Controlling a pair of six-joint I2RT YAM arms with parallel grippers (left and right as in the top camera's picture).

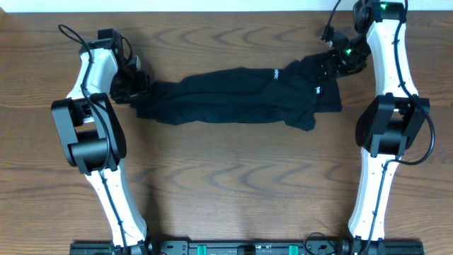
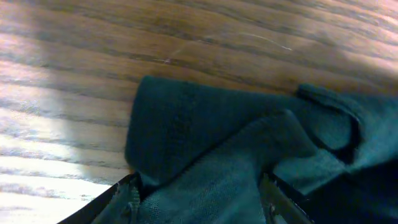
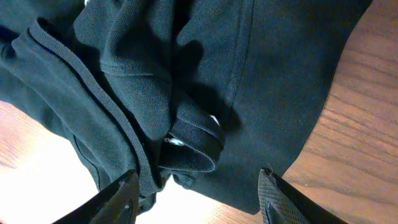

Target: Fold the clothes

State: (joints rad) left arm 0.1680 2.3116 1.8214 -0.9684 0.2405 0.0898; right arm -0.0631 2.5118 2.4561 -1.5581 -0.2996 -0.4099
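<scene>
A: How are the left jaws seen?

B: They are held wide apart. A slack fold of the black shirt [image 2: 205, 143] is lying between them, and it is not pressed from either side.

A: And the right jaws?

B: They are also held wide, low over the other end of the shirt. A rolled hem [image 3: 196, 152] with a small white patch [image 3: 175, 142] is seen between them.

A: Where is the shirt placed?

B: It is laid on the wooden bench [image 1: 226, 184] as a long, crumpled band from left to right, in the far half. Its left end is reached by the left arm [image 1: 95, 71] and its right end by the right arm [image 1: 386, 57]. Two small white logo marks [image 1: 272, 73] are seen near the right end.
</scene>
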